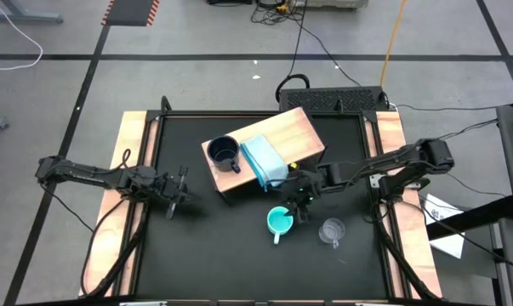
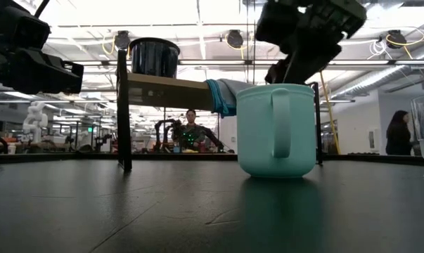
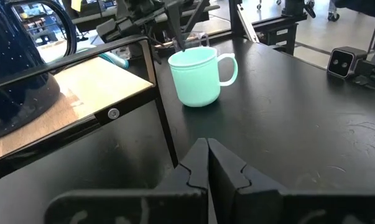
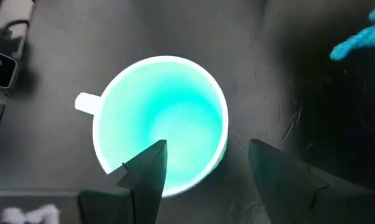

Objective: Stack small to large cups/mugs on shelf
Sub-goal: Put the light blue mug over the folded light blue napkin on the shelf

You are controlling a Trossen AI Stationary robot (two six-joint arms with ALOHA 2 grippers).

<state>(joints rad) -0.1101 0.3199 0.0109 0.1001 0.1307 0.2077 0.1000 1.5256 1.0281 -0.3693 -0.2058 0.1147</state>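
Note:
A turquoise cup (image 1: pixel 279 223) stands upright on the black table, in front of the tan wooden shelf (image 1: pixel 299 132). A dark navy mug (image 1: pixel 223 153) stands on the shelf's left part. A clear glass mug (image 1: pixel 331 229) stands on the table, right of the turquoise cup. My right gripper (image 4: pixel 203 149) is open and points down just above the turquoise cup (image 4: pixel 162 118), one finger over its inside and one outside its rim. My left gripper (image 3: pixel 207 142) is shut and empty, left of the shelf (image 1: pixel 178 192).
A pale blue folded cloth (image 1: pixel 265 161) lies on the shelf beside the navy mug and hangs over its front edge. Wooden rails run along the table's left and right sides. People show in the room behind the table in the low view.

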